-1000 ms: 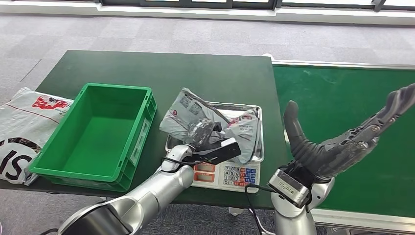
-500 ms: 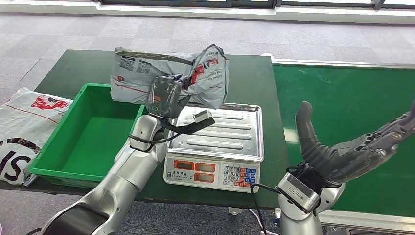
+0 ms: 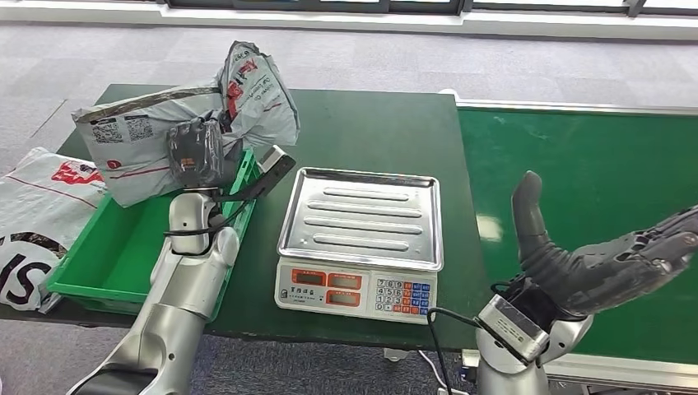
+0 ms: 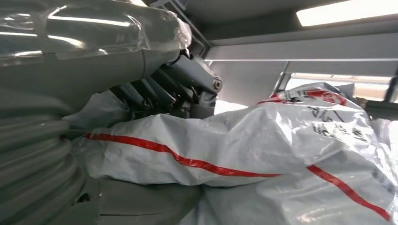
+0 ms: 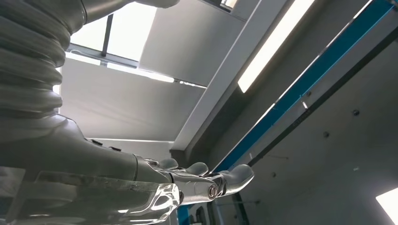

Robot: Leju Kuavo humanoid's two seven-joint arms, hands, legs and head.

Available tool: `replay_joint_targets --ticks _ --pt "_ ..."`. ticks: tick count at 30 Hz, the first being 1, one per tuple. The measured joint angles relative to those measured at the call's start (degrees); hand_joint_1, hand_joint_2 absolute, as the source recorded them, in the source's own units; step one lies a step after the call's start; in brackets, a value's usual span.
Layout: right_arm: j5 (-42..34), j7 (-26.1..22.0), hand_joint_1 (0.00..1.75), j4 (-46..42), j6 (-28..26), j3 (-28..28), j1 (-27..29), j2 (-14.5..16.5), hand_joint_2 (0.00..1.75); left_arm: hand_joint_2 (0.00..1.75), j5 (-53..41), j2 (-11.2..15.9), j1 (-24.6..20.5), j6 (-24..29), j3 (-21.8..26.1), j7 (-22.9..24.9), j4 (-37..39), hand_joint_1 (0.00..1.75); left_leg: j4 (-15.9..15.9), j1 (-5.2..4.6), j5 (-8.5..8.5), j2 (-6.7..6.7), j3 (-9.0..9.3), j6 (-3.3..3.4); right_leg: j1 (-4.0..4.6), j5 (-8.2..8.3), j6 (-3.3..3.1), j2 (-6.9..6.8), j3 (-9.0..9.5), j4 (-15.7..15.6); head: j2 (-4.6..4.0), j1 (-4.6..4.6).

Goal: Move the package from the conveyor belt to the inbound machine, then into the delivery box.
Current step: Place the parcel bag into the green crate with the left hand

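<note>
**Package off the scale, now over the box**

The left hand (image 3: pixel 196 152) grips the package (image 3: pixel 140 140), fingers closed around its middle. A second ago the package lay on the scale (image 3: pixel 360 218); it has since swung toward 10 o'clock and hangs above the box (image 3: pixel 115 255), at the far rim. The weighing step looks done, leaving only the drop. The right hand (image 3: pixel 605 259) holds nothing, fingers spread above the belt (image 3: pixel 576 156) at 3 o'clock.
</note>
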Motion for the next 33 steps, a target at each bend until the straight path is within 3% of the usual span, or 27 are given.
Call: replay_joint_targets --ticks 7,16,19,20,23,33 --pt "-0.05 0.00 0.00 -0.60 -0.02 -0.57 0.23 0.00 1.75 1.75 2.47 3.93 2.88 0.00 7.14 -0.28 3.88 1.75 -0.01 -0.01 -0.02 0.20 0.02 -0.03 0.07 0.03 -0.07 0.21 -0.10 0.00 0.00 -0.01" --pt "-0.19 0.00 0.00 -0.61 -0.01 -0.66 0.22 0.00 1.75 1.75 2.69 5.60 5.28 -0.06 11.99 0.57 10.87 1.75 -0.02 0.00 -0.03 0.15 0.03 -0.01 -0.03 0.02 -0.06 0.16 -0.04 -0.01 0.00 0.00" --pt "-0.38 0.00 0.00 -0.61 0.00 -0.66 0.22 0.00 1.75 1.75 3.19 6.23 4.20 -0.07 13.16 0.77 13.49 0.44 -0.05 -0.02 -0.07 0.15 0.20 -0.01 -0.07 0.00 -0.05 0.15 0.10 -0.01 0.00 -0.02" --pt "-0.45 0.00 0.00 -0.61 0.00 -0.66 0.22 0.00 1.75 1.31 3.46 6.36 3.92 -0.07 13.46 0.70 14.10 0.00 -0.06 -0.03 -0.08 0.16 0.26 -0.02 -0.07 -0.01 -0.06 0.15 0.15 -0.01 0.01 -0.01" --pt "-0.48 0.00 0.00 -0.61 -0.01 -0.66 0.23 0.00 1.75 0.00 4.50 6.53 3.56 -0.07 14.45 -0.28 14.80 0.00 -0.08 -0.03 -0.08 0.17 0.41 -0.03 -0.04 -0.02 -0.07 0.15 0.28 -0.01 0.00 -0.01" --pt "-0.49 0.00 0.00 -0.54 0.00 -0.66 0.25 0.00 1.75 0.00 10.03 3.84 6.52 -0.04 22.30 -9.56 6.29 0.00 -0.10 -0.02 -0.06 0.20 0.57 -0.05 -0.01 -0.01 -0.10 0.18 0.42 0.00 0.00 0.00"
